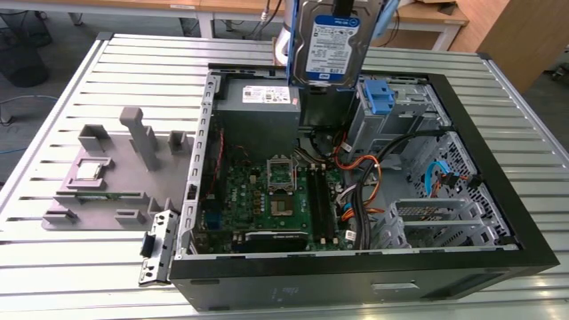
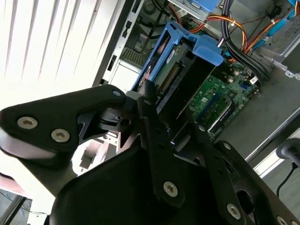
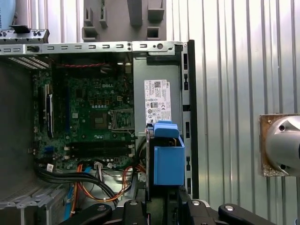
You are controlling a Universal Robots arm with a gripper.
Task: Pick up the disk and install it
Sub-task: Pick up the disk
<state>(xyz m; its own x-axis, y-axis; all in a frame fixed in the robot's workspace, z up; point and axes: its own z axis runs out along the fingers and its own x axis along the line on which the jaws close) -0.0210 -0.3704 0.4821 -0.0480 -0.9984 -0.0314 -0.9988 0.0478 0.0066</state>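
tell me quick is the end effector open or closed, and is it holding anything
End effector: closed on the disk, holding it over the open computer case.

Disk [image 1: 329, 43] was a flat silver drive w/ a white-and-blue label and blue plastic rails along both long sides. It hung upright, label facing the exterior cam, clear of the counter [image 1: 80, 273], above the open case [image 1: 511, 220]. My tool [image 2: 169, 110] was clamped on its faces, near the upper end.
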